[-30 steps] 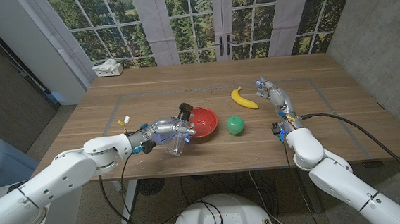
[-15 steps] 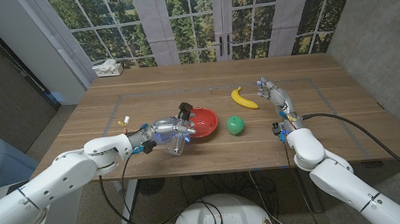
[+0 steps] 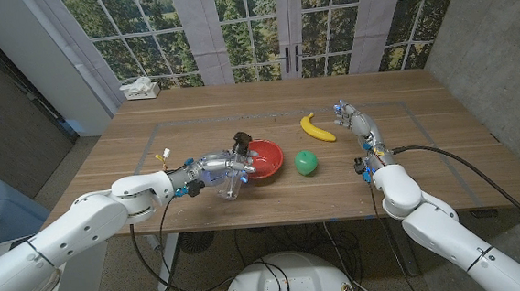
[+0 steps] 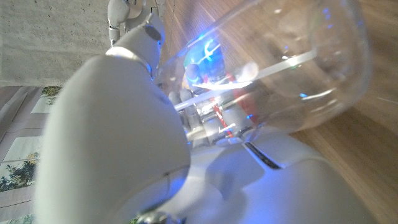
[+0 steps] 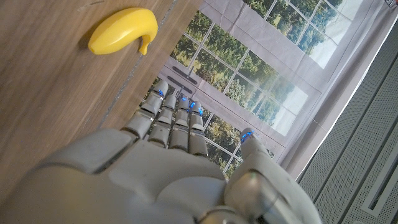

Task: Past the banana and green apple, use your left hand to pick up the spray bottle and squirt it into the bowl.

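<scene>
Two hands are showing over the wooden table (image 3: 193, 109), and we are seeing the left hand (image 3: 214, 170) wrapping its fingers around the clear plastic spray bottle with the black nozzle (image 3: 234, 170), holding it tilted so the nozzle is leaning toward the red round bowl (image 3: 266, 156), just at the bowl's near-left rim. In the left wrist view we are looking along the hand (image 4: 112, 124) at the transparent bottle body (image 4: 292, 62) pressing against the fingers. The right hand (image 3: 357, 122) is standing apart from everything, fingers extended and slightly spread, gripping nothing, with the yellow banana (image 3: 316, 128) lying just beside it. The green apple (image 3: 306, 162) is sitting right of the bowl, near but apart. We are noticing open wood behind the bowl and toward the table's far edge.
</scene>
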`<state>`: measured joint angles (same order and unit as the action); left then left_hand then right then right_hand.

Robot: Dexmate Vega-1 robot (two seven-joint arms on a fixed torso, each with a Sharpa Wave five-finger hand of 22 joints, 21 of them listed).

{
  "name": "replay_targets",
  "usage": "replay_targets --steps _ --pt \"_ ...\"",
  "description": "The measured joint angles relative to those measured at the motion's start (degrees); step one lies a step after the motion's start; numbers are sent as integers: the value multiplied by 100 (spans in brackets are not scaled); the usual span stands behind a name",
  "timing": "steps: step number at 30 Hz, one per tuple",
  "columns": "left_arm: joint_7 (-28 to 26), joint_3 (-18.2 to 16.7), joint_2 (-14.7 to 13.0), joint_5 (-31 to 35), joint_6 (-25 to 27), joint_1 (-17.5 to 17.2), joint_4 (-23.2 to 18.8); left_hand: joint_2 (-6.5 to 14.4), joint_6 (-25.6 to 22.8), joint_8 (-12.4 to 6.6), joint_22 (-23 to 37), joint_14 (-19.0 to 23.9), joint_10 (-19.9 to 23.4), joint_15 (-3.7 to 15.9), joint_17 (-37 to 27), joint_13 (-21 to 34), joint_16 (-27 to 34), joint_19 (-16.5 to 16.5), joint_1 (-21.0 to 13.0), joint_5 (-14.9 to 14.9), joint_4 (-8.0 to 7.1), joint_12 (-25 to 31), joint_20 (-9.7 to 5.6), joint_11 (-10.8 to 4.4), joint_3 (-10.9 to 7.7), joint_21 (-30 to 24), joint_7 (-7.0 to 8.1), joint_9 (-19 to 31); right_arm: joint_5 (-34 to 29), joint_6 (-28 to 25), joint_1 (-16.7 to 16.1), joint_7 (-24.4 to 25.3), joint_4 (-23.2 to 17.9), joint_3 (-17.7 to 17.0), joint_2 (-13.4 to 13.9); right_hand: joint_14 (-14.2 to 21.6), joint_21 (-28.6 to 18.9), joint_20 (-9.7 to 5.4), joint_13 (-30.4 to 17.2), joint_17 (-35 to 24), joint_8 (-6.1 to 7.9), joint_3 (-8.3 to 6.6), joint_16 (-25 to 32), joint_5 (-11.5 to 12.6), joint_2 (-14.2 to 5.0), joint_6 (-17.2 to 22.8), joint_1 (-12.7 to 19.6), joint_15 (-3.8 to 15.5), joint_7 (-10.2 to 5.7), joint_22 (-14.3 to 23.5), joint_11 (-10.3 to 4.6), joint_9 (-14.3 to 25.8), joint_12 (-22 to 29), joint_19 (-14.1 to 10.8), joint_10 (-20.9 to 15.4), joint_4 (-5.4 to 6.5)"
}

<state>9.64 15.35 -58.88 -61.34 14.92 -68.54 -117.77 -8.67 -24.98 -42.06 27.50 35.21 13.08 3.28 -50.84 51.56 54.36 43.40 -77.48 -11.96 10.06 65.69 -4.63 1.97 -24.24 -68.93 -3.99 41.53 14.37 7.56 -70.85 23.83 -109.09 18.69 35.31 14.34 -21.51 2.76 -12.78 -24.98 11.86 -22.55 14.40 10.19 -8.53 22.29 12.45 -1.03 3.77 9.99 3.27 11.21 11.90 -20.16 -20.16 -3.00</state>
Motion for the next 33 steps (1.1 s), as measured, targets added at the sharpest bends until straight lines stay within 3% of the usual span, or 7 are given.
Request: replay_targets --steps 3,11,14,19,33 --pt "-16 13 15 -30 37 31 6 -7 -447 -113 8 -20 21 -20 -26 -62 0 -9 -7 0 -4 22 -9 21 -12 0 -3 -105 16 -4 9 -10 16 0 1 0 0 0 0 28 0 0 0 0 0 0 0 0 0 0 0 0 0 0 0 0" --pt "-88 21 73 -196 157 65 20 -6 -1139 -125 -38 -124 107 0 -105 -230 44 -13 -6 0 3 21 -8 37 -62 0 -125 -388 69 -5 35 -44 61 0 8 0 0 0 0 28 0 0 0 0 0 0 0 0 0 0 0 0 0 0 0 0" --pt "-117 20 91 -257 183 64 22 -6 -1166 -36 -58 -124 134 0 -105 -249 45 -52 -5 0 3 21 11 10 -62 -47 -127 -494 84 -5 42 -53 74 1 16 0 0 0 0 28 0 0 0 0 0 0 0 0 0 0 0 0 0 0 0 0" --pt "-161 4 109 -320 197 34 22 -5 -971 245 -70 -175 137 -10 -109 -276 84 -63 -5 33 24 43 4 6 -84 -63 230 -712 95 -5 44 -58 78 2 26 0 33 0 -1 27 0 0 0 0 0 0 0 0 0 0 0 0 0 0 0 0" --pt "-200 -23 146 -377 199 -23 9 -4 -986 373 -105 -175 196 -10 -117 -356 139 -83 -4 33 24 88 20 -53 -84 -64 280 -932 99 40 -37 -16 57 -23 46 0 55 0 -1 27 -23 0 0 0 0 0 0 0 0 0 0 0 0 0 0 0"
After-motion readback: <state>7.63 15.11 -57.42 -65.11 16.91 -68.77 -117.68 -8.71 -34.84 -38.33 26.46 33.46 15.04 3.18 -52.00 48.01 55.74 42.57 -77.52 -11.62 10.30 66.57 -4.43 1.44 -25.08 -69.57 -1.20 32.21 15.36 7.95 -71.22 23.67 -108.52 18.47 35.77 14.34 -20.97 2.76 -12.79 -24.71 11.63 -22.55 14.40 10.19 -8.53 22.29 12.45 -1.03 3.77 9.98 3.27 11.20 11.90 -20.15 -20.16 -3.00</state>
